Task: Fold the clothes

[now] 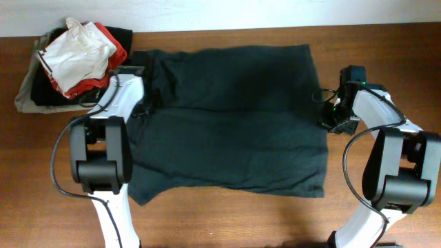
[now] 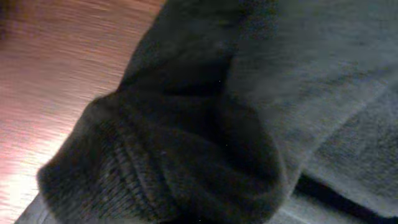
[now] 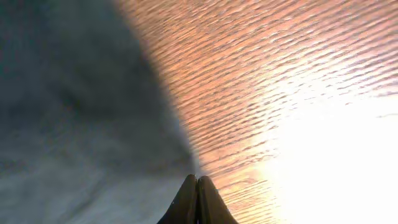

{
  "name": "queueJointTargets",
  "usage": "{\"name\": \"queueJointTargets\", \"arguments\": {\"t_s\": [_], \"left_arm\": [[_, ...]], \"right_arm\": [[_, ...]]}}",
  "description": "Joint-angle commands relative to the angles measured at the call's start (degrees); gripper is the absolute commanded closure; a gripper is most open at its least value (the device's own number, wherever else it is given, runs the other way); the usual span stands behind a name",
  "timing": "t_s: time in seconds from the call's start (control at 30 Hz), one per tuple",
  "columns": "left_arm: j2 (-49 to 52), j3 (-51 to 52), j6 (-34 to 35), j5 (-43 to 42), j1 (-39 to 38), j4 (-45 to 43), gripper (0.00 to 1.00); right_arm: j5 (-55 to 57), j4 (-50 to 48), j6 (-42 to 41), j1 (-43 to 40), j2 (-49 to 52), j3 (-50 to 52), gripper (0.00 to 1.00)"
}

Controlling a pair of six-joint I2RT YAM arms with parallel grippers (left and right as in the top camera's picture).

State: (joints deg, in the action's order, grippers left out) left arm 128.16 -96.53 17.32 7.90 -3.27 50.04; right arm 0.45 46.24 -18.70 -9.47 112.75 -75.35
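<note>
Right jaws are squeezed together at the edge of the dark shirt (image 1: 234, 117) on the wooden surface (image 3: 280, 74). Left jaws? Buried in bunched fabric, can't tell.

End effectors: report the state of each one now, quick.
Left end effector: cannot be told; its wrist view shows bunched dark shirt and wooden table.
Right end effector: closed, fingertips together at the shirt's edge, no cloth seen between them.

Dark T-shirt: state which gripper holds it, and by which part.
Cannot be told. The right gripper is shut at the right edge of the dark T-shirt, no cloth visible between its fingers. The left gripper sits on bunched fabric, fingers hidden.
</note>
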Motion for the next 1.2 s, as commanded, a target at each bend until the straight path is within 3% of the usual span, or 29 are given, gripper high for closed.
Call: {"name": "queueJointTargets", "arguments": {"t_s": [0.0, 0.33, 0.47, 0.73, 1.17], "left_arm": [[2.34, 0.07, -0.31, 2.89, 2.8, 0.15, 0.98], [2.01, -4.13, -0.31, 2.86, 2.4, 4.48, 0.95], [2.01, -4.13, -0.26, 1.77, 2.29, 4.48, 0.95], [2.01, -4.13, -0.28, 0.72, 2.29, 5.16, 0.94], [2.01, -4.13, -0.28, 0.68, 2.25, 5.49, 0.94]], "right_arm": [[3.08, -0.26, -1.75, 0.04, -0.83, 0.57, 0.96], [2.56, 4.0, -2.69, 0.87, -4.37, -4.66, 0.96], [-4.76, 3.87, 4.9, 4.55, -6.93, -6.69, 0.96], [-4.96, 2.45, 4.48, 10.25, 0.81, -4.9, 0.96], [-4.74, 1.29, 3.21, 10.86, 5.22, -4.42, 0.96]]}}
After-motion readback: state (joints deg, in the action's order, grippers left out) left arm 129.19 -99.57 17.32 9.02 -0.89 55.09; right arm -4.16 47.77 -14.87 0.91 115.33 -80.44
